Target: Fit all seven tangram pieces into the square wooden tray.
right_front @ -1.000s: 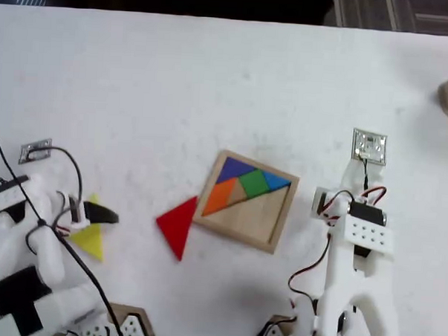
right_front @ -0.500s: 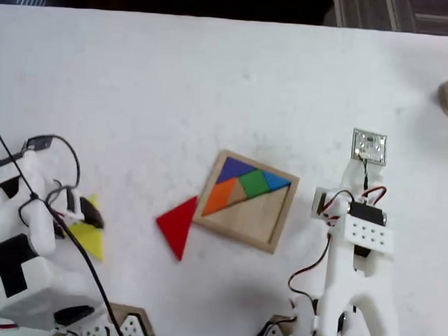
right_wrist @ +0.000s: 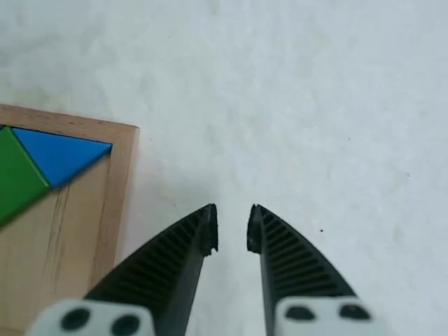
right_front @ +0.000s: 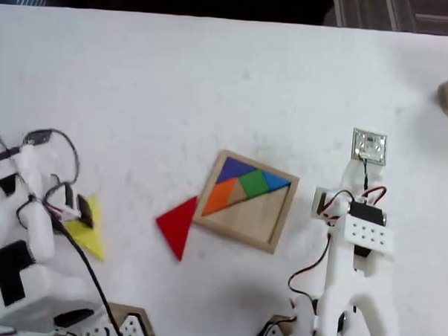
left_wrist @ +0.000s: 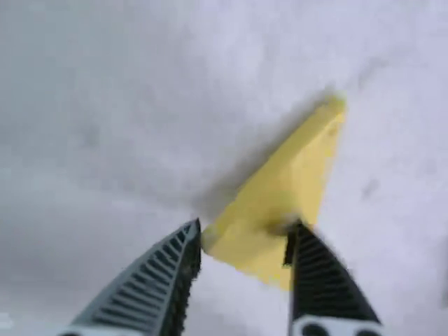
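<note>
From above, your left gripper (right_front: 81, 210) sits over the yellow triangle (right_front: 91, 238), with the red triangle (right_front: 178, 224) and the tray (right_front: 232, 235) well off to its side. At the left wrist, the fingers straddle the yellow triangle's wide end and the long axis runs away from them. At the right wrist, your right gripper (right_wrist: 232, 227), narrowly parted and empty, hangs just beside the tray corner that holds the blue triangle (right_wrist: 59, 154).

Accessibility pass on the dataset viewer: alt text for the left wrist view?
A yellow triangle lies on the white table, its wide end at the left gripper and its narrow tip pointing away.
</note>
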